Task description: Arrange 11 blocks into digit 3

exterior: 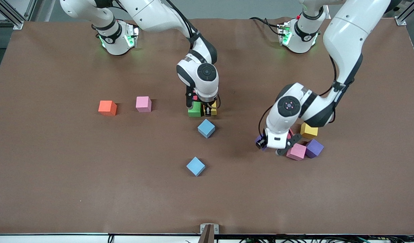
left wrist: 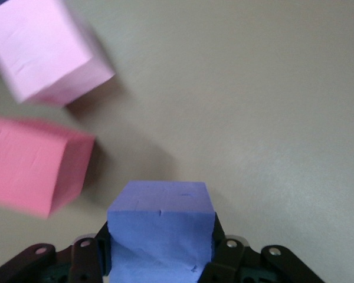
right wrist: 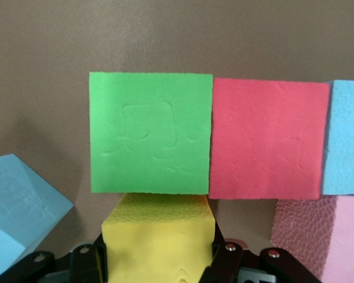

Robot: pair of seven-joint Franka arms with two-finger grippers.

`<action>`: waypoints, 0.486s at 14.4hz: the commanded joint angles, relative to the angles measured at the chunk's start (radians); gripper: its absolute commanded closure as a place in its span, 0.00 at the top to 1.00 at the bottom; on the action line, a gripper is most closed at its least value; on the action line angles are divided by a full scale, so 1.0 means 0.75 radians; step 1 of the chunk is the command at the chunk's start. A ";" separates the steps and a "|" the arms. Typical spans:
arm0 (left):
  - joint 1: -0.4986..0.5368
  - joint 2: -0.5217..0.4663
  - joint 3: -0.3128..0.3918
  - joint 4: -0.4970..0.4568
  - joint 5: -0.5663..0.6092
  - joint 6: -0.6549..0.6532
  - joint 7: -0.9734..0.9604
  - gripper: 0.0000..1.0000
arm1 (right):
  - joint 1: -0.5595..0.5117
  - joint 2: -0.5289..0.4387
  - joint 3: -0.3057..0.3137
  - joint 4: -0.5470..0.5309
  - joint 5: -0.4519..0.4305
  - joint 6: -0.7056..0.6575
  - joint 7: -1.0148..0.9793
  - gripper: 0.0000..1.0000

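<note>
Yellow block [right wrist: 159, 236] in right end effector [right wrist: 159, 259], against green block [right wrist: 150, 132]

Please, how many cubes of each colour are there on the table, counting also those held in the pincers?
Pink cubes: 3
Blue cubes: 3
Red cubes: 2
Purple cubes: 2
Yellow cubes: 2
Green cubes: 1
Orange cubes: 1
Total: 14

table [exterior: 58, 189]: brown | on it: coloured foam blocks [exterior: 196, 166], orange cube [exterior: 107, 108]
</note>
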 commanded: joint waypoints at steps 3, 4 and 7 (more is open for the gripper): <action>0.013 -0.179 -0.102 -0.245 0.017 0.007 -0.633 0.37 | -0.015 -0.004 0.002 -0.014 0.013 -0.007 0.024 0.00; 0.013 -0.209 -0.125 -0.286 0.017 0.007 -0.745 0.37 | -0.017 -0.004 0.000 -0.014 0.013 -0.009 0.026 0.00; 0.016 -0.269 -0.190 -0.386 0.015 0.011 -0.999 0.37 | -0.025 -0.004 0.000 -0.014 0.013 -0.023 0.059 0.00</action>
